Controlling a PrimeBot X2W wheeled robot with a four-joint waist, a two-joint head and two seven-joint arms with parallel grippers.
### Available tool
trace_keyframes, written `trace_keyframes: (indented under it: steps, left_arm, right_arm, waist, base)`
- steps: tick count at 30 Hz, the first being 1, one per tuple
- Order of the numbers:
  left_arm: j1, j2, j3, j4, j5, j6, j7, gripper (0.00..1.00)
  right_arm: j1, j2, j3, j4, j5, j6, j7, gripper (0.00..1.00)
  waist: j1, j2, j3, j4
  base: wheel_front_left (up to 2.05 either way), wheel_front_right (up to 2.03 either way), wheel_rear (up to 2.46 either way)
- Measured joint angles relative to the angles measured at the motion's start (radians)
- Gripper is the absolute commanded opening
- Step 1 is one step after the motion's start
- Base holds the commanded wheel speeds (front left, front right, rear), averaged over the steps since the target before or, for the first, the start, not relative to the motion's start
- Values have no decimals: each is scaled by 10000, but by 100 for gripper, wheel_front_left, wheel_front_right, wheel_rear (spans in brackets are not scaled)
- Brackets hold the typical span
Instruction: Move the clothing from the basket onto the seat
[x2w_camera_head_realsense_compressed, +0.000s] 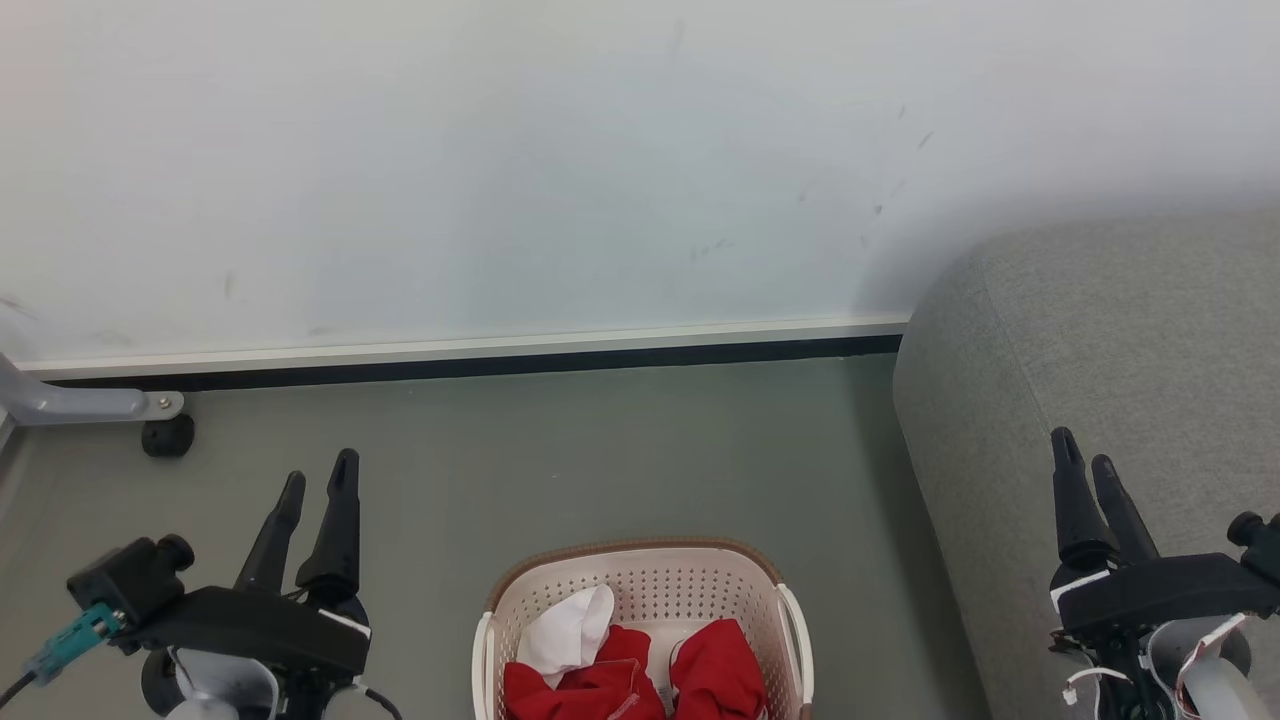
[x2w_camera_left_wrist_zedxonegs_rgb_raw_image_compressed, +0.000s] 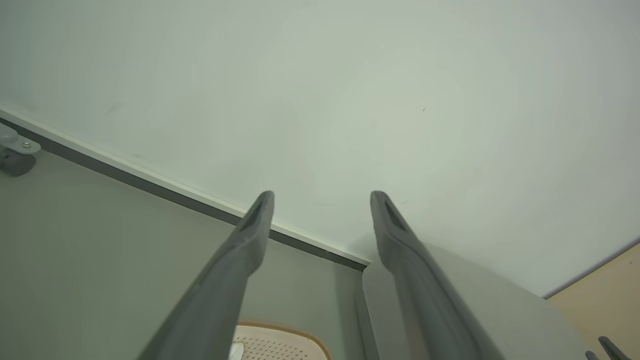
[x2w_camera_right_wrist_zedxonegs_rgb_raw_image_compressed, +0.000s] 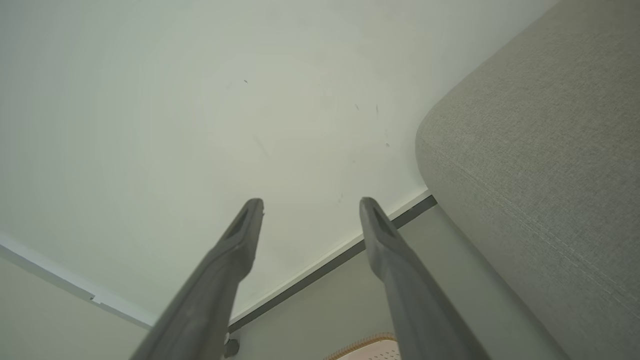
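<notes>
The cream basket (x2w_camera_head_realsense_compressed: 640, 585) with a brown rim stands on the floor at the bottom middle of the head view. Inside it lies the clothing (x2w_camera_head_realsense_compressed: 715, 675): bright red pieces and a white piece (x2w_camera_head_realsense_compressed: 572, 625). The grey seat (x2w_camera_head_realsense_compressed: 1100, 350) rises at the right. My left gripper (x2w_camera_head_realsense_compressed: 318, 480) hangs open at the lower left, well left of the basket, with nothing between its fingers. My right gripper (x2w_camera_head_realsense_compressed: 1082, 448) is open at the lower right, in front of the seat. The basket rim (x2w_camera_left_wrist_zedxonegs_rgb_raw_image_compressed: 280, 332) and seat (x2w_camera_left_wrist_zedxonegs_rgb_raw_image_compressed: 500, 310) show past my left gripper (x2w_camera_left_wrist_zedxonegs_rgb_raw_image_compressed: 322, 197); the seat (x2w_camera_right_wrist_zedxonegs_rgb_raw_image_compressed: 550, 165) flanks my right gripper (x2w_camera_right_wrist_zedxonegs_rgb_raw_image_compressed: 310, 205).
A white wall (x2w_camera_head_realsense_compressed: 500, 160) with a dark skirting strip (x2w_camera_head_realsense_compressed: 480, 365) closes the far side. A grey metal leg with a black caster (x2w_camera_head_realsense_compressed: 165, 435) stands at the far left. Grey-green floor (x2w_camera_head_realsense_compressed: 600, 460) lies between the basket and the wall.
</notes>
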Motion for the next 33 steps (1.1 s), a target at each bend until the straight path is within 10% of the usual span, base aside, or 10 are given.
trace_keyframes:
  steps: [33]
  left_arm:
    - [-145,681,-1039,-8,4086,1267,-370,100]
  right_arm:
    - [-417,-869,2010,180,-4414,-849,-704,100]
  waist:
    - [0,0,-106,44]
  base:
    - [0,0,0]
